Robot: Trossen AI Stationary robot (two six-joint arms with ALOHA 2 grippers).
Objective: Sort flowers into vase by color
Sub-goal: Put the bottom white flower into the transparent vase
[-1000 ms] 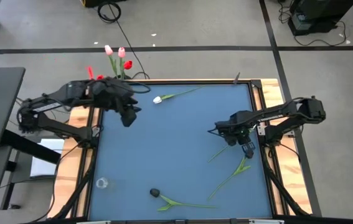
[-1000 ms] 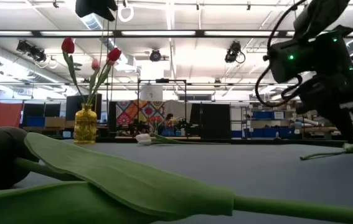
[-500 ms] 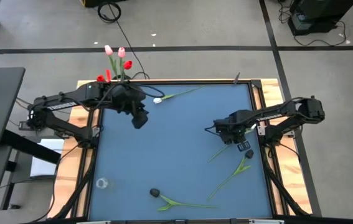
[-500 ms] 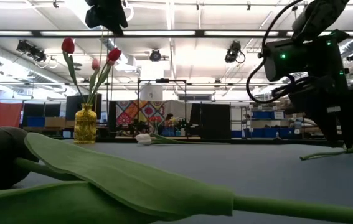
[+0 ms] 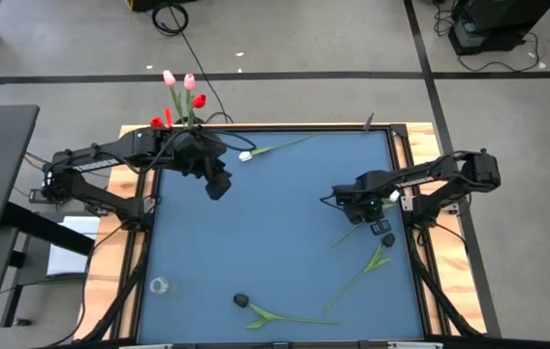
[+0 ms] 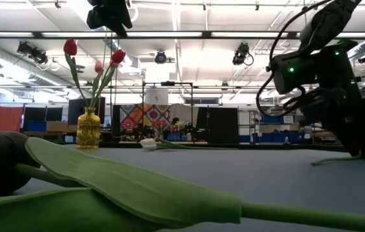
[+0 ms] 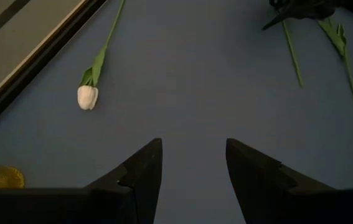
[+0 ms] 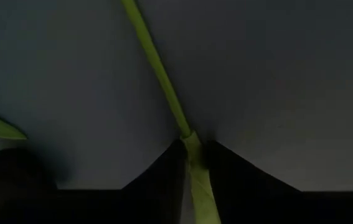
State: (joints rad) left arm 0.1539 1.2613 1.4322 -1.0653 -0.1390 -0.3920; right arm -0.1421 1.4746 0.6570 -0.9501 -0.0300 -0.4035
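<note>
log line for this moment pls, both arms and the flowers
right gripper: shut on stem, at mat | left gripper: open, empty, above bare mat | vase: red and pink tulips in | black tulip: on mat

Apart from the Trossen name on the right arm, no text, label, brand, number or sign could be read in any of the views; the coloured panels in the room behind the table, seen in the low view, were too small and blurred to make out any lettering.
</note>
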